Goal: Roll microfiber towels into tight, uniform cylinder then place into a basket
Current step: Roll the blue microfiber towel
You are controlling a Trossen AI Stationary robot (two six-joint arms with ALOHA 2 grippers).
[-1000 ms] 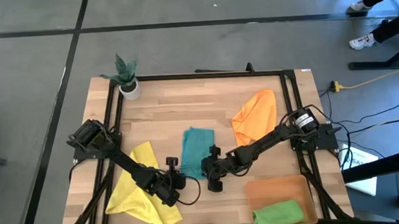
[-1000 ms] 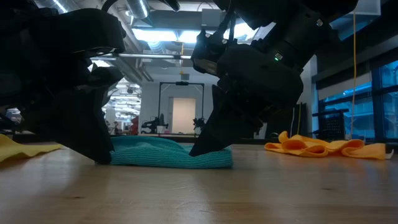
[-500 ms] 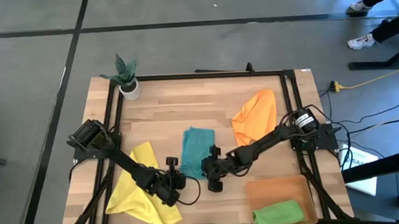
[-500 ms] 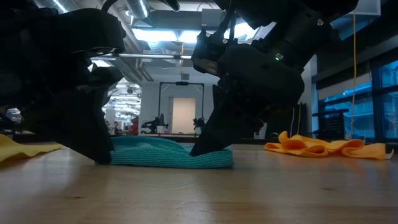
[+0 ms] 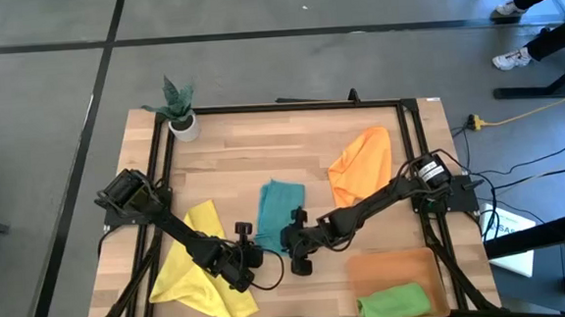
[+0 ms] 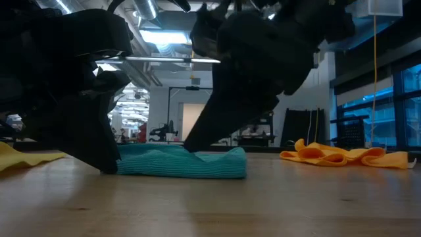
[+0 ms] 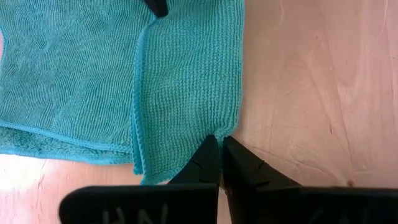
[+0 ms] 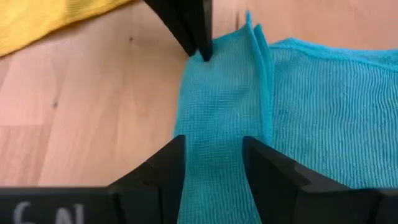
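The teal towel lies flat on the wooden table, its near edge folded over into a narrow band. The left gripper sits at one end of that band with its fingers pressed together, their tips touching the band's corner; whether any cloth is caught between them cannot be made out. The right gripper is at the band's other end with its fingers spread to either side of the fold, the cloth running between them. From above, both wrists cover the near edge of the towel, so the fold is hidden there. In the low view the two dark arms leave most of the towel's near side in view, a low teal ridge running on past the right gripper's fingertips.

The yellow towel lies rumpled just beyond the left gripper, partly under that arm. The orange towel lies crumpled well behind the right gripper's fingers. The green towel, rolled, rests in the basket near the table's front edge. A small potted plant stands at the far corner.
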